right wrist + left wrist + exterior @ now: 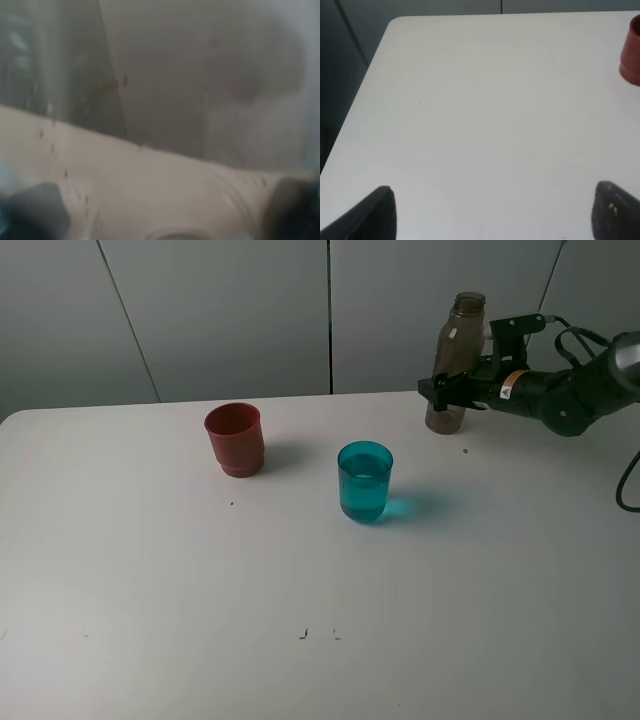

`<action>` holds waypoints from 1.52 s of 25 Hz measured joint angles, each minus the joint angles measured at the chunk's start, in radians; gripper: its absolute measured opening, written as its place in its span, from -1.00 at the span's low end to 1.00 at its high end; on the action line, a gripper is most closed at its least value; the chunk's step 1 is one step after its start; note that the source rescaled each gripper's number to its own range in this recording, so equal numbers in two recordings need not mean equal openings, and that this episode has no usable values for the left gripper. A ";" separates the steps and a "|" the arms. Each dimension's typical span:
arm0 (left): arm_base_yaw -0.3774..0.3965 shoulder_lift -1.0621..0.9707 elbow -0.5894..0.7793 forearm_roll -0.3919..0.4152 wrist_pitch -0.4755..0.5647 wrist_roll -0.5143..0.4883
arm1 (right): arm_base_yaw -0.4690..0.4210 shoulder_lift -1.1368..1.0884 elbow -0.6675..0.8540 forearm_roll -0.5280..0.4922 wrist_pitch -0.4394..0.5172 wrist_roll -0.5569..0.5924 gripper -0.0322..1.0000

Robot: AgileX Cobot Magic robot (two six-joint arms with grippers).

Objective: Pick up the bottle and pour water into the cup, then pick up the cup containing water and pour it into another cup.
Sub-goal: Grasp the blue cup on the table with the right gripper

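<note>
Though blurred up close, shows right tool (438, 390) released, 2 fingers (35, 210) spread wide either side of bottle (462, 325), upright at back right of surface (300, 580). Released too: left tool (492, 212), holding nothing. Near middle, cup (365, 483) with water; another cup (235, 438) well apart, leftward, both upright.

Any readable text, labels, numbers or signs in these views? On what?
Nothing reads clearly.
On the right arm, a yellow tag: dark print, too small to read.
On the bottle: no legible label; the right wrist view of it is blurred.
On the teal cup and red cup: no print.
On the table: two small dark ticks, not letters.
</note>
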 joint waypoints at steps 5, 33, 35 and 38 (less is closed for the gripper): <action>0.000 0.000 0.000 0.000 0.000 0.000 | 0.000 -0.032 0.068 -0.016 0.024 0.000 1.00; 0.000 0.000 0.000 0.000 0.000 0.002 | -0.021 -0.600 0.626 -0.039 0.601 -0.038 1.00; 0.000 0.000 0.000 0.000 0.000 0.002 | -0.021 -0.647 0.678 -0.039 0.602 -0.034 1.00; 0.000 0.000 0.000 0.000 0.000 0.002 | -0.016 -0.723 0.750 -0.039 0.588 -0.026 1.00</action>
